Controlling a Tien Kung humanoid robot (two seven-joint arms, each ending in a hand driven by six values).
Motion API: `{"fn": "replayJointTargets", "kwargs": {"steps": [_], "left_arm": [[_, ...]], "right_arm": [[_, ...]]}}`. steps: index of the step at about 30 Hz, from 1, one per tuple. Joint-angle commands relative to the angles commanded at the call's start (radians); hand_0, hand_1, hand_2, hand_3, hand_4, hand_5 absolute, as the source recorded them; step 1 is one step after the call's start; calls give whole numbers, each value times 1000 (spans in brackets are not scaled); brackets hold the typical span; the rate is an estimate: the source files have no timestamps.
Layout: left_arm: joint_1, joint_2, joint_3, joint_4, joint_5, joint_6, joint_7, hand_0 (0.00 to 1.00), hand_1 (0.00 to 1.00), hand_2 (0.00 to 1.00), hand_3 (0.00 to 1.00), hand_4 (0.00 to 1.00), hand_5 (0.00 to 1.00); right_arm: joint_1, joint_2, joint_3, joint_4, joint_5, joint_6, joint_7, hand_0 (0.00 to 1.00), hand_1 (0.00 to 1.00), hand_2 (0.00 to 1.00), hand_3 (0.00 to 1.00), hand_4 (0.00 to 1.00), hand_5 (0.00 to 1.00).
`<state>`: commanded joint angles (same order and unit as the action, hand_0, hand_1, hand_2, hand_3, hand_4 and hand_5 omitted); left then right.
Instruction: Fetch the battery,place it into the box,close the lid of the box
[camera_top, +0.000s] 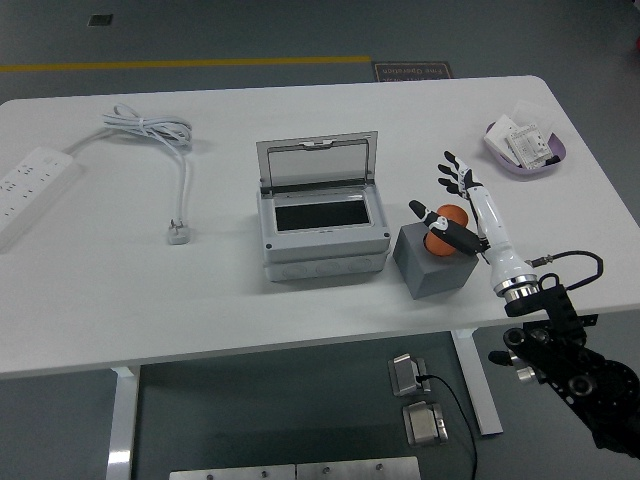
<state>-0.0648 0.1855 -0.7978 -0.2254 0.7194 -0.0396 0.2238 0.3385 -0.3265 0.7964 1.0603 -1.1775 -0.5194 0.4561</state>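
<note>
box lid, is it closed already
No, the box has its clear lid standing open at the back, with the dark inside showing.

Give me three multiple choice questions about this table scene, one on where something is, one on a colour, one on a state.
1. Where is the power strip?
A. table's left end
B. inside the box
C. on the grey block

2. What colour is the object on the grey block?
A. green
B. orange
C. blue

3. How is the box lid?
A. shut
B. missing
C. raised open

Answers: 1 A, it lies at the left edge. 2 B, the orange object sits by the right hand. 3 C, the lid stands up behind the box.
</note>
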Motion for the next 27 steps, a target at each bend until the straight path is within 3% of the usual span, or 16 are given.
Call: {"fn": "replayJointTargets", "kwargs": {"steps": [8, 19, 27], "left_arm": [[-4, -4, 7, 0, -7, -2, -1, 606, 622, 592, 603, 619, 218], [-7, -6, 2, 0, 1, -2, 0, 603, 622, 592, 603, 620, 219], [-7, -11, -1, 0, 11, -2, 2, 603, 622, 592, 603, 619, 219]], "right_arm": [[-5, -3, -6, -25, 11, 4, 2, 804, 817, 898, 994, 959, 667], [-8, 7, -39, -8, 18, 1, 6, 797, 814, 894, 990, 955, 662], [-7, 20, -28, -18, 126, 23, 73, 788, 811, 893, 987, 950, 656]]}}
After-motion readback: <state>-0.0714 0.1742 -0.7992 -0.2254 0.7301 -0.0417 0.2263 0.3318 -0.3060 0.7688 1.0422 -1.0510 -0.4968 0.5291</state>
